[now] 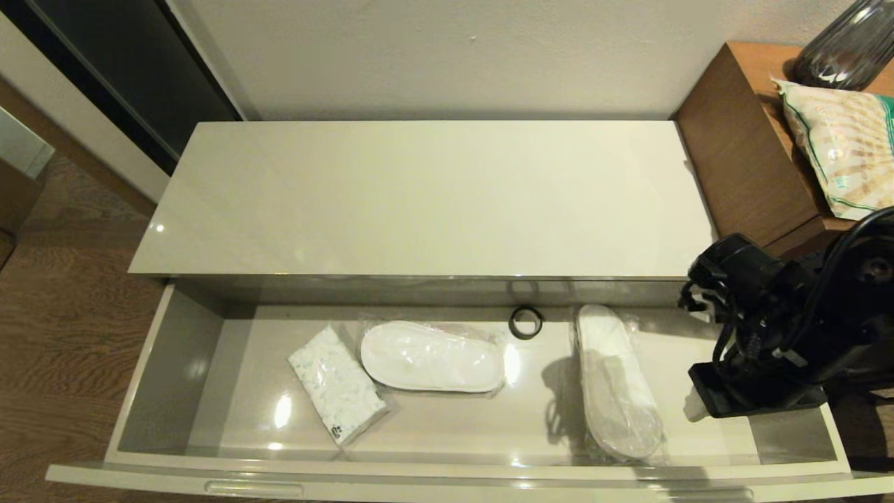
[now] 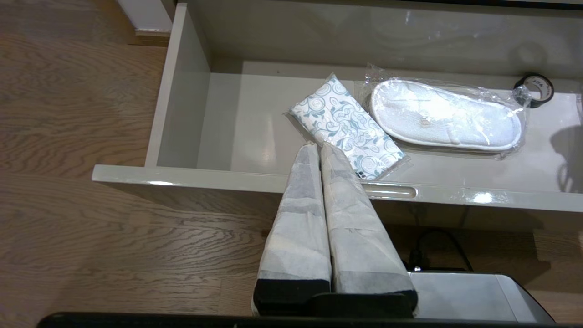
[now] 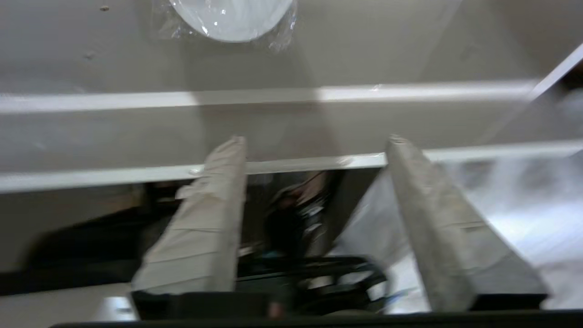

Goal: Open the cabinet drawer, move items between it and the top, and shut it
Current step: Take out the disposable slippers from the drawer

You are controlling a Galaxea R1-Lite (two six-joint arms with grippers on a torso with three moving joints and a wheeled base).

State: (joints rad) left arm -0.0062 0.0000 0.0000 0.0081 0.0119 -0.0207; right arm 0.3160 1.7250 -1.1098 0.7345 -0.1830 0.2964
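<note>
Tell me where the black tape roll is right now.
In the head view, the black tape roll sits in the open cabinet drawer against its back wall, right of centre, between the two wrapped slipper pairs.

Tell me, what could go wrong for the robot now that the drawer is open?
The slipper packs are wrapped in crinkly, shiny plastic, so the open right gripper, above the drawer's right end, might pinch only the wrap and let a pack slip. The small black ring lies between the two packs, so a careless reach might knock it. The left gripper is shut near the front rim and might bump it.
</note>
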